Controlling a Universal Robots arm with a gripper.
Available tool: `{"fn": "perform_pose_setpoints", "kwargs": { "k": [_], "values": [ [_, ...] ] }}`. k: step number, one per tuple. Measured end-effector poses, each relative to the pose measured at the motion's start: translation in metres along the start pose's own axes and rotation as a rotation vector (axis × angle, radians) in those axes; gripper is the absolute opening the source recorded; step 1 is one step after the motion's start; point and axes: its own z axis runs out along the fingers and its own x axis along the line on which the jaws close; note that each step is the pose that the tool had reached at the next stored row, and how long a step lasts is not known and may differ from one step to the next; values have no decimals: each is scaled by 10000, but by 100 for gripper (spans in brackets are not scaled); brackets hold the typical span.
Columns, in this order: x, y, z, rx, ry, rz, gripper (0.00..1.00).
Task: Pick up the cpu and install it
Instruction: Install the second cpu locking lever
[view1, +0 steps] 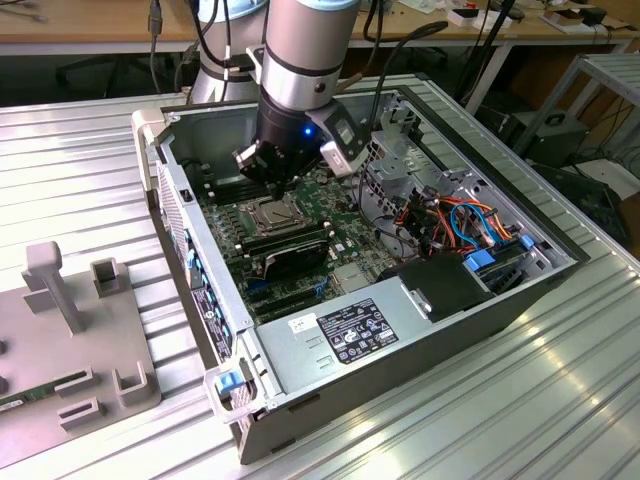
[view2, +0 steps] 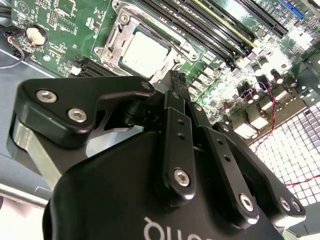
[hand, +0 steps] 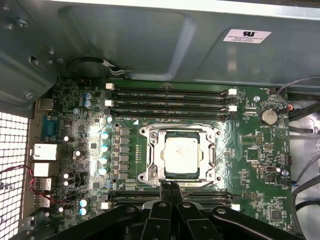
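Your cpu (hand: 182, 155) already lies in the socket (hand: 180, 154) at the middle of the motherboard (hand: 260, 160), its silver top facing up; in the second wrist view it shows as a pale square (view2: 145, 54) inside the metal frame. From the pictures you cannot tell whether it is fully seated or only resting on the contacts, so treat that as open.

Your gripper (hand: 168, 186) hangs above the board, just off the socket's edge nearest the arm, with its fingers pressed together and nothing between them. In the exterior view it (view1: 272, 172) sits above the socket, at about 12 o'clock from it.

The main risk, as I judge it: if the closed tips drop or drift toward the socket, they could nudge the cpu askew or bear on the frame. A skewed chip could bend the contacts beneath it.

Memory slots (hand: 170, 102) run along both long sides of the socket, and a row of capacitors (hand: 105, 152) stands beside it. A sideways sweep at low height could catch either. The case (view1: 400, 330) walls close in all round, so a wide arm swing could strike the rim.
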Motion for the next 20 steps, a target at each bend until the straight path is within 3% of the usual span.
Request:
{"fn": "perform_pose_setpoints", "kwargs": {
  "k": [20],
  "values": [
    [-4,9,-66,3,1,0,11]
  ]
}}
